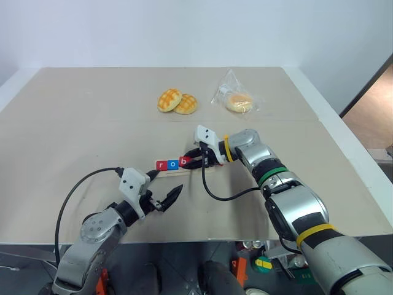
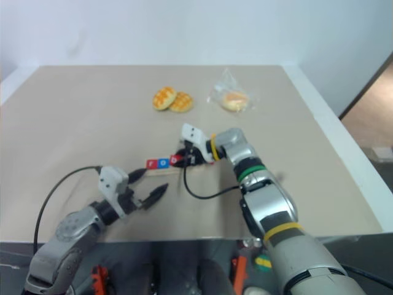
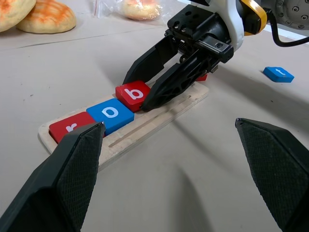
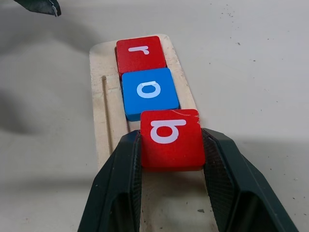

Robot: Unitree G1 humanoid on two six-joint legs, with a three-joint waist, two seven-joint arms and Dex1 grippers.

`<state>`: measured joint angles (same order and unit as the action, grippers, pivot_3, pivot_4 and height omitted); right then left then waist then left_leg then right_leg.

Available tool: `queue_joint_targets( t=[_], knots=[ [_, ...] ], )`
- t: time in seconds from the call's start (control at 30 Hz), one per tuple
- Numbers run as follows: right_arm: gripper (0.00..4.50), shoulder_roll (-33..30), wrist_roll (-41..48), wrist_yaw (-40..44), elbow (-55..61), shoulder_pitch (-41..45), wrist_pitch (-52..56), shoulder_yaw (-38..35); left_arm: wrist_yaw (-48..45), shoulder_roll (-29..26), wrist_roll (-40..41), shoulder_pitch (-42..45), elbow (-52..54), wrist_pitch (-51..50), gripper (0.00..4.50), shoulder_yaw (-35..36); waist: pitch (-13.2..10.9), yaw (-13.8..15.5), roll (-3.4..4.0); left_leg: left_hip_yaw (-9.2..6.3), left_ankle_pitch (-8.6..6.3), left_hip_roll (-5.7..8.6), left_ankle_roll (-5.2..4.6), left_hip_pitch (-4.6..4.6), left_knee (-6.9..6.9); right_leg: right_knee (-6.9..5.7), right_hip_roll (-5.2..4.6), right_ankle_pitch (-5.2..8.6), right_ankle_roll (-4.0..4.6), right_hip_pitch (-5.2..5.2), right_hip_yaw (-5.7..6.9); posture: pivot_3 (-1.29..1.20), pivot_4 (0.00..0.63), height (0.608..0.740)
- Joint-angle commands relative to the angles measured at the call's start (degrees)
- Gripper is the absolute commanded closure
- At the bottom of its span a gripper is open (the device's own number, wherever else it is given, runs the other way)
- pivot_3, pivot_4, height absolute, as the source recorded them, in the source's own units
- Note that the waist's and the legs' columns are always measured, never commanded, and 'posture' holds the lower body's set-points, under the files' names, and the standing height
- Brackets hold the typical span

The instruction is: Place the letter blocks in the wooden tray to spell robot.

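I'm on block three: right pincer [image 4: 170,159] is clamped on the red "b" tile [image 4: 170,139], setting it on the wooden tray [image 3: 159,118] against the blue "o" [image 4: 149,93], red "r" [image 4: 141,53] beyond it. The tray lies mid-worktop [image 1: 92,123], nearer the front edge. Next I'd judge: release, back off, fetch the red tile [image 3: 278,74] lying at the tray's far end. Left pincer [image 1: 164,200] spread wide, empty, near the front edge. Tiles are flat, glossy squares; tray pale, grooved, round-cornered.
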<state>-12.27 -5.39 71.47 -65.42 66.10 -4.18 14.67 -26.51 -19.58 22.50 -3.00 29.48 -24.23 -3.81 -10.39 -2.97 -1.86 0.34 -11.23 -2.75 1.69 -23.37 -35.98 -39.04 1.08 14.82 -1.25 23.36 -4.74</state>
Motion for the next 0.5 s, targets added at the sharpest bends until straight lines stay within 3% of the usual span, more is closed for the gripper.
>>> queue_joint_targets(
  t=[0.03,0.5],
  knots=[
    [2.78,-0.4,0.2,1.0,0.7,0.2,1.2,-0.9,-0.4,-0.7,0.3,0.8,1.7,-0.2,0.0,0.4,0.0,0.0,0.0,0.0,0.0,0.0,0.0,0.0,0.0,0.0,0.0,0.0,0.0,0.0,0.0,0.0,0.15,0.74],
    [2.78,-0.4,0.9,-0.2,5.6,-2.4,3.7,-2.1,-1.0,-0.7,0.0,1.3,0.9,-0.3,0.0,0.0,0.0,0.0,0.0,0.0,0.0,0.01,0.0,-0.01,0.0,0.0,-0.02,0.01,0.0,0.0,0.01,0.0,0.15,0.74]
  ],
)
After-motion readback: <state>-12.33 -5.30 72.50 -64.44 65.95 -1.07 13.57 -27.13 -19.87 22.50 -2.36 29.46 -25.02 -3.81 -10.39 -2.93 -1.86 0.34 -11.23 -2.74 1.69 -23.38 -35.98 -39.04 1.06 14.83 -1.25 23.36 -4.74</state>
